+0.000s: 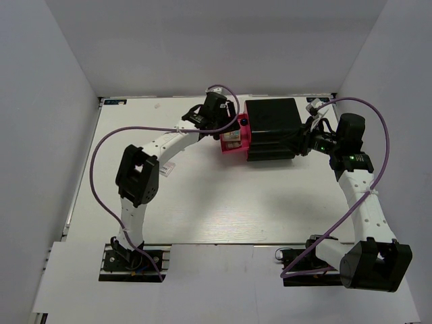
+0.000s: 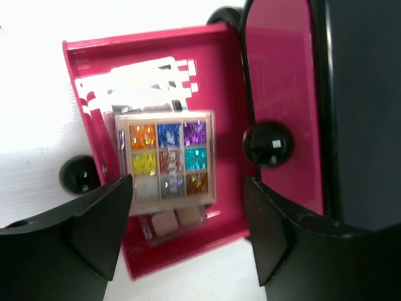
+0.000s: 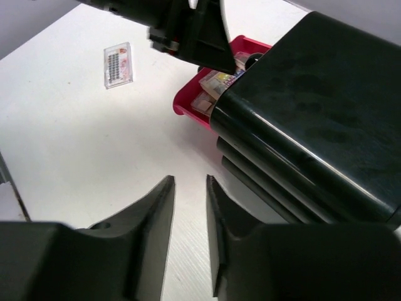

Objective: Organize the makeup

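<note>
White table (image 1: pixel 202 216), grey walls on three sides. Black drawer box (image 1: pixel 273 125) sits at the far middle. One pink drawer (image 2: pixel 216 94) is pulled out from the box's left face. Square multicolour palette (image 2: pixel 166 163) lies flat inside that drawer, stacked on a second palette (image 2: pixel 172 221) whose pale brown pans stick out from under its near edge. The stack's long axis appears to run across the drawer's pull direction, parallel to the box's left face. Left gripper (image 2: pixel 188 185) hangs directly over the drawer, jaws wide apart and empty. They straddle the square palette across its width without touching it. Drawer knob (image 2: pixel 80 174) is on the drawer front, farthest from the box. Right gripper (image 3: pixel 189 182) hovers high at the box's right side, jaws almost together with a thin gap, holding nothing. Judgement: palette looks placed. The left arm is much the nearer, so lifting clear and pushing the drawer front toward the box falls to it.
</note>
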Motion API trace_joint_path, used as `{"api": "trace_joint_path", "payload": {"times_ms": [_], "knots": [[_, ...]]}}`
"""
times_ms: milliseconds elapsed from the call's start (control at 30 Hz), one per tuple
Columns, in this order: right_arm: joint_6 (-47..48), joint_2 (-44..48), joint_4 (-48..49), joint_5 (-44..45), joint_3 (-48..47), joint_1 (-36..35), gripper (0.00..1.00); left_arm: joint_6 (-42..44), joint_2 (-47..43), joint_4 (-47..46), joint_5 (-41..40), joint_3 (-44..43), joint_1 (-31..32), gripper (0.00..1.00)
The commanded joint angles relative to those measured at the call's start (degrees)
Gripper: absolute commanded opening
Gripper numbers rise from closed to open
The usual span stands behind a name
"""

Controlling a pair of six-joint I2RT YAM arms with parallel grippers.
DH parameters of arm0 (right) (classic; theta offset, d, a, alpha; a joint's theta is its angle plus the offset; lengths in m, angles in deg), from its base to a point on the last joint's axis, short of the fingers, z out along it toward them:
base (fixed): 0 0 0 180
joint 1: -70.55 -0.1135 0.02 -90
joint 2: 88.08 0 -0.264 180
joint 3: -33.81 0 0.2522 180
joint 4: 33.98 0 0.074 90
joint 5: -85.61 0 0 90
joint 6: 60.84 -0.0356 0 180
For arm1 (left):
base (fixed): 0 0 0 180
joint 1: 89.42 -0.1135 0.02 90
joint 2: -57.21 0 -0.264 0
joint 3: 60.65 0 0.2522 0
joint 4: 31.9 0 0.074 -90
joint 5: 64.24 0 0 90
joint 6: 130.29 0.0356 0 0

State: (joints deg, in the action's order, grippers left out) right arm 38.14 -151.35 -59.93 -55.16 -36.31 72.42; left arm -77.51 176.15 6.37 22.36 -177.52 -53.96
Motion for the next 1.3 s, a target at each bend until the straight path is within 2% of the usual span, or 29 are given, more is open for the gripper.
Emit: {"api": "trace_joint_path", "payload": {"times_ms": [0, 33, 67, 133, 167, 200, 267, 300, 333, 433, 467, 500, 533, 567, 600, 700, 800, 1000, 1267], "knots": [[-0.8, 1.4, 2.1, 2.1, -0.6, 0.3, 0.3, 0.9, -12.2, -4.0, 0.4, 4.6, -0.6, 0.73], [-1.1, 1.4, 2.3, 2.6, -0.8, 0.4, 0.25, 1.2, -13.9, -4.7, 0.1, 6.3, -0.6, 0.63], [-1.4, 1.0, 2.6, 3.1, -1.0, 0.5, 0.17, 1.4, -15.6, -6.3, 0.1, 10.0, -1.3, 0.38], [-2.9, 0.6, 3.5, 5.5, -1.7, 0.5, 0.12, 1.2, -20.2, -8.1, 0.0, 13.9, -3.0, 0.17], [-3.7, 0.0, 3.7, 7.5, -2.7, 0.5, 0.08, 1.1, -21.5, -8.5, 0.0, 17.9, -3.8, 0.01], [-5.0, -0.5, 4.0, 8.7, -3.2, 0.5, 0.04, 0.8, -22.9, -9.0, 0.1, 19.9, -5.5, 0.0], [-6.1, -1.9, 4.3, 12.2, -5.4, 0.6, 0.04, -0.4, -25.6, -11.3, 2.0, 26.1, -7.7, 0.0], [-7.3, -2.6, 4.4, 13.3, -6.2, 0.7, 0.09, -0.9, -26.1, -13.4, 5.2, 27.9, -9.8, 0.0], [-8.0, -4.0, 4.5, 14.7, -6.9, 0.7, 0.3, -2.2, -26.5, -14.3, 6.6, 29.5, -10.8, 0.0], [-10.5, -8.2, 3.5, 18.9, -11.7, 1.0, 0.73, -5.3, -24.2, -17.6, 12.7, 33.7, -14.4, 0.0], [-10.8, -9.3, 3.0, 19.9, -14.4, 1.3, 0.79, -5.8, -23.3, -18.4, 14.1, 34.2, -15.1, 0.0], [-11.3, -10.6, 2.4, 20.4, -15.8, 1.6, 0.83, -6.6, -22.1, -19.1, 15.4, 34.2, -15.6, 0.11], [-12.0, -13.2, 1.6, 20.8, -17.2, 1.6, 0.85, -7.3, -20.8, -20.3, 18.1, 33.8, -16.3, 0.16], [-12.4, -14.5, 1.0, 20.8, -20.1, 1.7, 0.85, -7.7, -17.8, -20.3, 19.3, 33.1, -16.3, 0.22], [-12.9, -16.0, 0.3, 20.9, -21.5, 2.3, 0.85, -8.2, -16.6, -20.7, 20.4, 31.4, -16.3, 0.37], [-13.9, -22.7, -2.7, 22.4, -26.7, 3.0, 0.85, -9.3, -12.1, -21.5, 23.9, 28.5, -16.3, 0.54], [-14.3, -25.7, -4.0, 23.7, -28.7, 4.3, 0.83, -9.9, -9.0, -22.2, 26.0, 26.8, -16.3, 0.57], [-14.9, -34.1, -5.7, 17.8, -31.3, 6.7, 0.69, -10.9, -5.4, -23.7, 29.2, 25.0, -16.3, 0.58], [-13.9, -40.0, -7.5, 9.8, -32.9, 8.1, 0.61, -12.1, -2.0, -24.1, 32.3, 22.3, -16.3, 0.58]]}}
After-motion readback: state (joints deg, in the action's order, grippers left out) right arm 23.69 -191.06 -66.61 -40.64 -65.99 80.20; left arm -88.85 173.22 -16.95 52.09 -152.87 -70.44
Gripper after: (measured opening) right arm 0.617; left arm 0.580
